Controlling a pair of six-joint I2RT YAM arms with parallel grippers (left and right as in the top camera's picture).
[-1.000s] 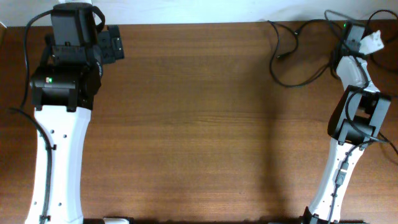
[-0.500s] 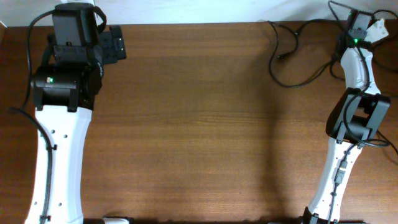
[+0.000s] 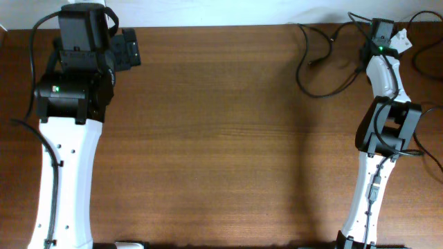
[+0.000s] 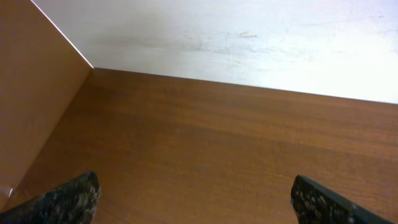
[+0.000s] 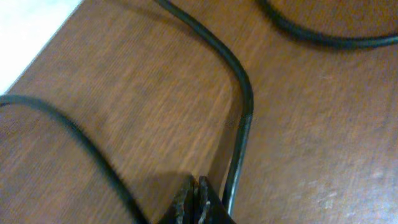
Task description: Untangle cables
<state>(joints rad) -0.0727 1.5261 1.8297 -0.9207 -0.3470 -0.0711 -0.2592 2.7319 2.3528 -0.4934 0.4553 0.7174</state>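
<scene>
The thin black cables [image 3: 325,83] lie tangled in loops at the far right of the table, with a small plug end [image 3: 313,63] inside one loop. My right gripper [image 3: 377,33] is over them near the back edge. In the right wrist view it [image 5: 194,198] is shut on a thin cable, with one strand [image 5: 241,118] running just beside its right finger. Another strand [image 5: 68,127] crosses on the left and a third [image 5: 323,38] at the top right. My left gripper [image 3: 128,52] is far away at the back left. In the left wrist view it [image 4: 196,202] is open and empty over bare wood.
A white wall [image 4: 249,37] borders the table's back edge, and a wooden side panel [image 4: 31,93] stands at the left. The thicker black wires of the right arm [image 3: 426,149] hang near the table's right edge.
My right gripper has swung left, ending over the cable loops. The left arm has barely moved.
</scene>
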